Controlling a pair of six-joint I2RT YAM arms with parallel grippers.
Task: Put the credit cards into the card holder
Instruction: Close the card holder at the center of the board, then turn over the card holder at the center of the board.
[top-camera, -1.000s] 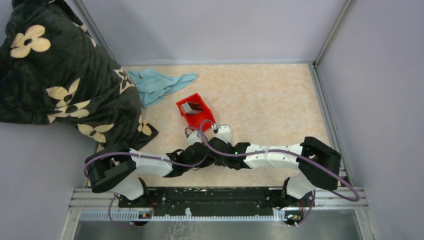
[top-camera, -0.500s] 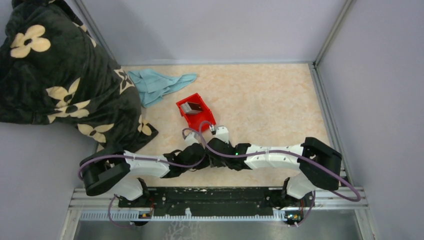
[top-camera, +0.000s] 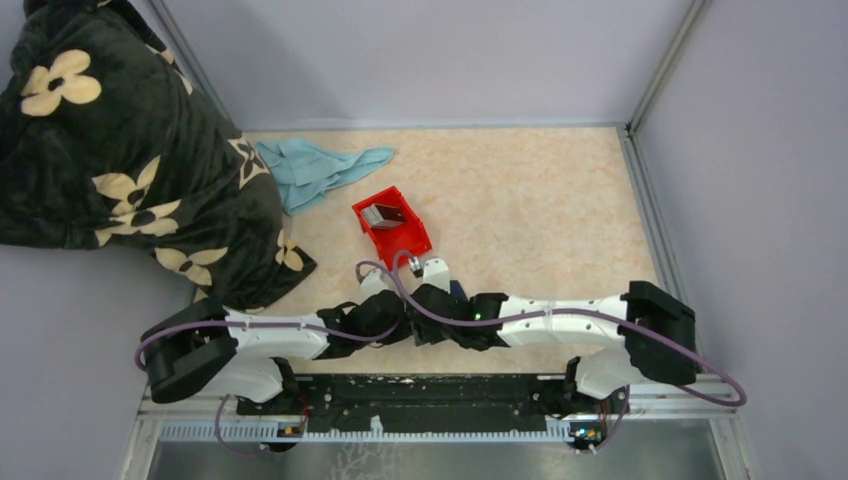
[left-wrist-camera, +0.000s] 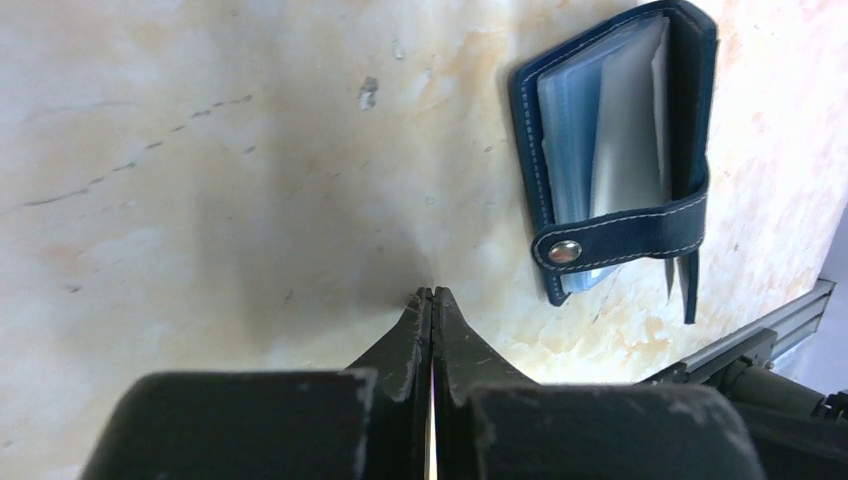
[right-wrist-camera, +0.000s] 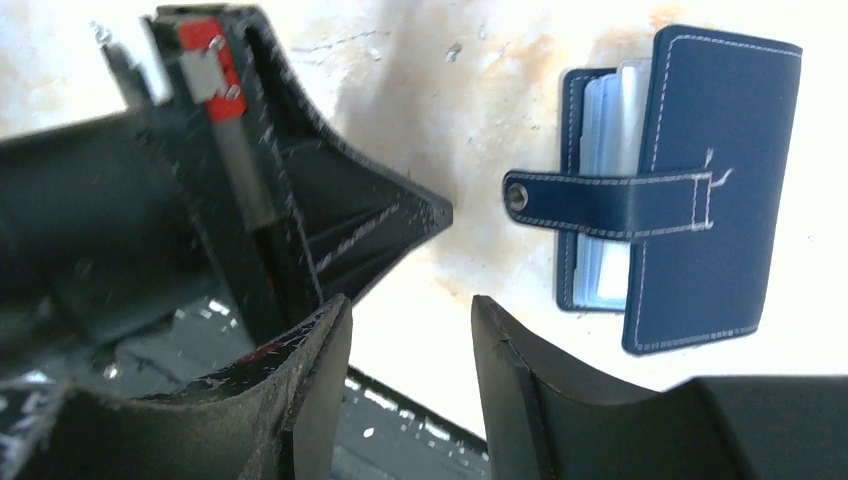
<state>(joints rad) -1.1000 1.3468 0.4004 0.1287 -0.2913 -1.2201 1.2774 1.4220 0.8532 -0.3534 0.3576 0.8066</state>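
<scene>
Left claw (left-wrist-camera: 432, 297) is pinched closed on nothing, low over the tabletop (left-wrist-camera: 200, 150). Right claw (right-wrist-camera: 408, 310) gapes, empty. The navy card holder (left-wrist-camera: 612, 150) lies at 1 o'clock from the left claw, strap across it. Farther, at 11 o'clock, cards (top-camera: 383, 213) sit in a red bin (top-camera: 405, 240).

one card holder (right-wrist-camera: 720, 120), one red bin (top-camera: 405, 241), one blue cloth (top-camera: 315, 168), one floral blanket (top-camera: 110, 160)

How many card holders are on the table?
1: the navy card holder lies on the table near its front edge, beside the wrist of the right arm. Arms may hide others.
</scene>
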